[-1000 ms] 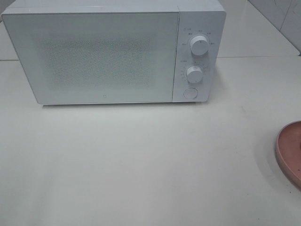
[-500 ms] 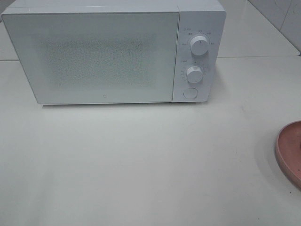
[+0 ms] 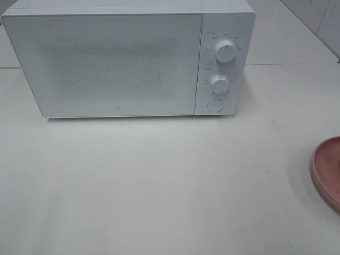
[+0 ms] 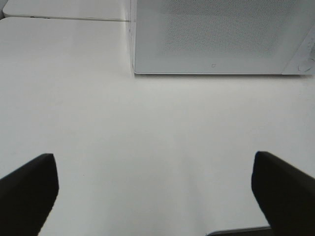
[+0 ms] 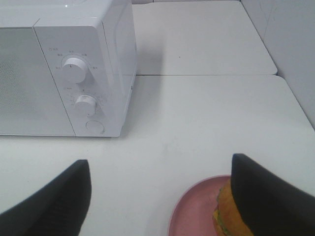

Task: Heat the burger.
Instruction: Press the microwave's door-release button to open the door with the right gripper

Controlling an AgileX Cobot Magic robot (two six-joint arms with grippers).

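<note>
Left fingers [image 4: 30,189]: are standing spread wide, holding nothing, hanging over bare tabletop [image 3: 159,180] in front of the microwave [image 3: 106,64]. Right fingers [image 5: 55,199]: are standing spread as well, empty, framing the burger [image 5: 227,209], which is sitting on the pink plate [image 5: 189,214] at the right-hand side of the tabletop, well apart from the microwave and partly hidden behind one finger. Microwave door [image 4: 216,34]: is sitting shut; round button [image 3: 214,104] is showing below the two dials. Step in hand, judged: opening the door before lifting the burger. Handling note: the pressing fingers are probably needing a square, centred push on the button, and the right fingers a low, gentle hold around the bun.
</note>
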